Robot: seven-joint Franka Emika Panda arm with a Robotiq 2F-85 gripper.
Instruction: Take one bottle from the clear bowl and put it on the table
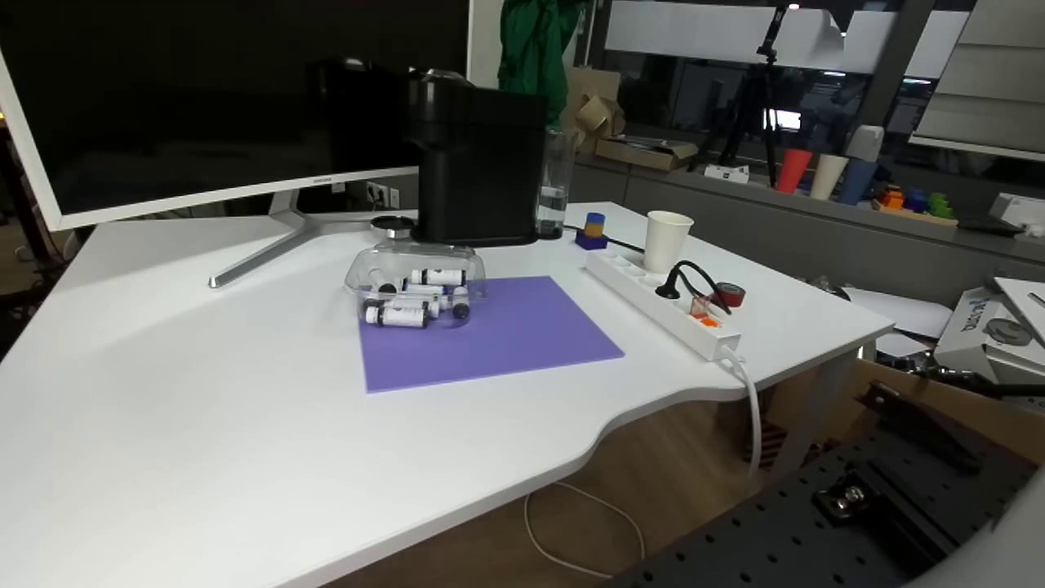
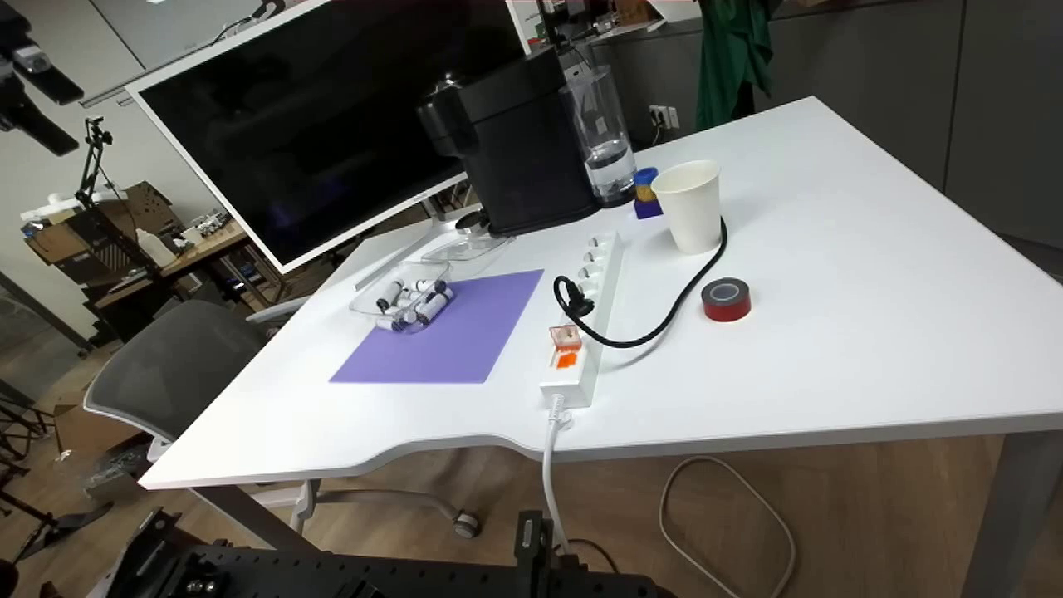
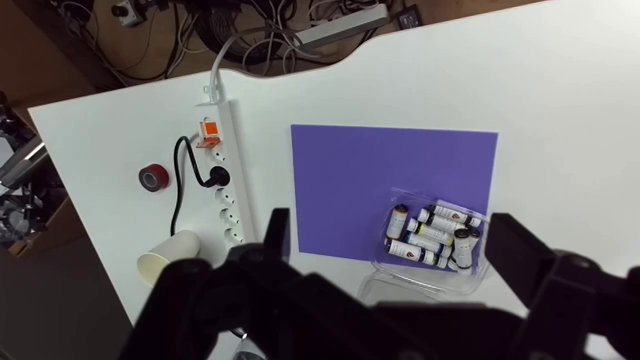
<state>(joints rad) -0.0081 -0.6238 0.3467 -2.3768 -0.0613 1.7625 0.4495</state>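
We've got the black two-fingered gripper (image 3: 391, 233) spread wide, holding nothing, probably to leave room for a pick. Below it, our target's any one of the tiny slender white-labelled bottles (image 3: 398, 222), all heaped in the shallow clear plastic bowl (image 3: 420, 277). That bowl straddles an edge of the flat purple mat (image 3: 345, 185) on the smooth white table (image 3: 560, 100); maybe the colour helps us spot it. Bottles overlap, so no reliable count. The gripper hides part of a clear lid-like flap (image 3: 390, 291), and in an exterior view we only get a cropped gripper (image 2: 75, 121).
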